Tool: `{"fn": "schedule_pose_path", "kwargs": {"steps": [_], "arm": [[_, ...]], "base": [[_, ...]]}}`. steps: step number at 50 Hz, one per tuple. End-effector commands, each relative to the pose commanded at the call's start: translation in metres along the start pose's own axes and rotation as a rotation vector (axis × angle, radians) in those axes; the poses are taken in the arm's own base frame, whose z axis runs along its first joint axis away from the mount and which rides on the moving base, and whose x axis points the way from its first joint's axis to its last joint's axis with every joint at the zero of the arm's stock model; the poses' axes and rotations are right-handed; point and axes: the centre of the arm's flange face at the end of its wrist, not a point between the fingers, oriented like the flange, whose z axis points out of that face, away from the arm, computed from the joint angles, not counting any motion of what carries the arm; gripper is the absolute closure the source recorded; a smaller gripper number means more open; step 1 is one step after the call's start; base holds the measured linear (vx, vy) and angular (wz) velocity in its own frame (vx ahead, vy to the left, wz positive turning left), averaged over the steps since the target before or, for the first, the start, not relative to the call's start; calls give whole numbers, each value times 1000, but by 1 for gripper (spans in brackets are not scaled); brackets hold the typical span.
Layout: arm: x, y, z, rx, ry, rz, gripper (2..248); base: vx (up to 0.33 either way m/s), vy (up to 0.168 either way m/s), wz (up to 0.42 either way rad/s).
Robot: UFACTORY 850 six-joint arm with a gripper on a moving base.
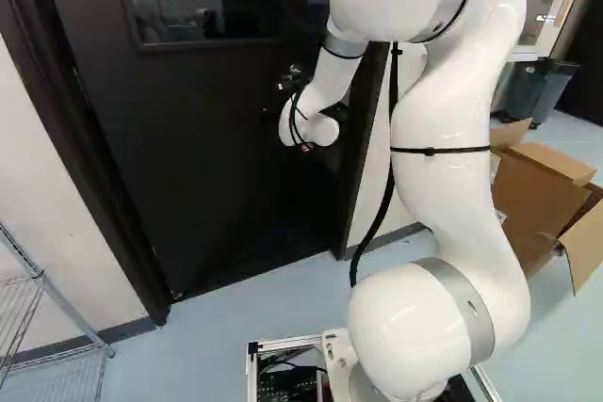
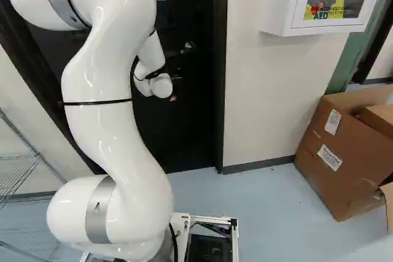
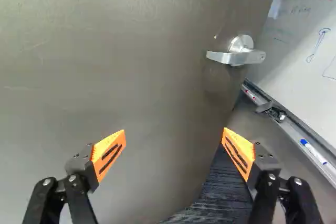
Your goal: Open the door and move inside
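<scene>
Lever handle (image 3: 236,56) on dark door (image 3: 105,77), ahead of the gripper (image 2: 175,80), beyond the fingertips, off to the whiteboard side, untouched. Lever's long axis runs crosswise, roughly parallel to the line between fingertips; free end points away from whiteboard (image 3: 304,40), toward door middle. Gripper fingers spread wide apart, nothing between the pads (image 3: 109,153). Door leaf blocks the way straight ahead of gripper. Whiteboard and marker tray (image 3: 294,127) past the handle; dark ribbed surface (image 3: 220,192) near one finger. Wire rack (image 1: 42,280) well left of gripper, cardboard boxes (image 2: 344,151) well right.
</scene>
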Motion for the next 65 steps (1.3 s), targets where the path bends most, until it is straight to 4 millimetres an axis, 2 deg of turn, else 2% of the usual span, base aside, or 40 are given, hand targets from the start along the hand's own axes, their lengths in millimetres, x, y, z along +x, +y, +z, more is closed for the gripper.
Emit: {"fn": "schedule_pose_path", "kwargs": {"steps": [29, 65], "arm": [[-4, -2, -59, -91, -48, 71, 3], [-17, 25, -131, -262, -109, 165, 3]], "base": [[0, 0, 0], [0, 0, 0]]}}
